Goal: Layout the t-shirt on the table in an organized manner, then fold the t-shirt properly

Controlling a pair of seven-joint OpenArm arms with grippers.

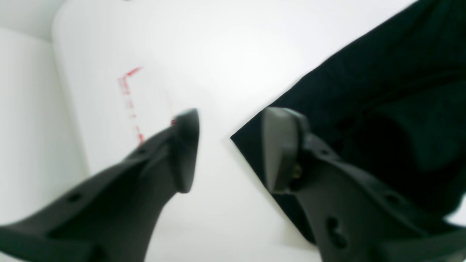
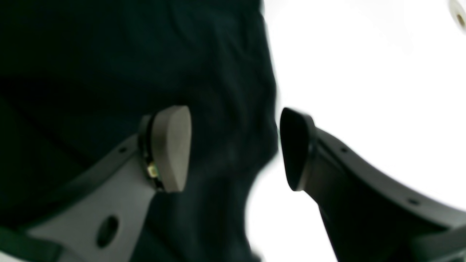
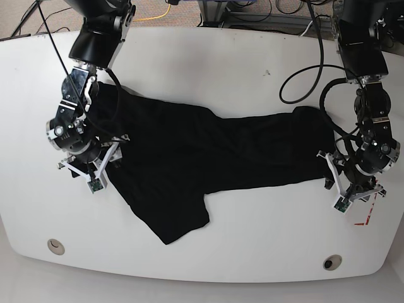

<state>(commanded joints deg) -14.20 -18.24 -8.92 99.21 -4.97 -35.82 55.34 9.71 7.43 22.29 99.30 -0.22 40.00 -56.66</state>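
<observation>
T-shirt, left wrist view: the t-shirt (image 1: 382,109) is seen as plain black cloth filling the right side of the picture, one pointed corner lying flat on the table (image 1: 225,54).
Left gripper, left wrist view: the left gripper (image 1: 231,149) is held above the table edge of the cloth with its jaws parted and nothing between them; one finger stands over bare white surface, the other over the shirt's corner.
Red tape mark, left wrist view: a red tape mark (image 1: 128,91) is seen on the table beyond the finger over the bare surface; detail is blurred.
T-shirt, right wrist view: the t-shirt (image 2: 127,72) is shown dark and wrinkled, covering the left half of the picture, its edge running down the middle against the white table (image 2: 364,91).
Right gripper, right wrist view: the right gripper (image 2: 235,149) is spread wide and straddles that edge, one finger over cloth, one over bare table; no cloth is pinched.
T-shirt, base view: the t-shirt (image 3: 208,158) is laid across the middle of the table (image 3: 208,63), stretched between the two arms, rumpled, with one sleeve (image 3: 173,221) pointing toward the near edge.
Arms, base view: the right gripper (image 3: 88,165) is lowered at the shirt's one end, the left gripper (image 3: 353,183) at the other, both wrists bent downward.
Holes, base view: a round hole (image 3: 56,245) and a second hole (image 3: 332,261) are noted near the front corners.
</observation>
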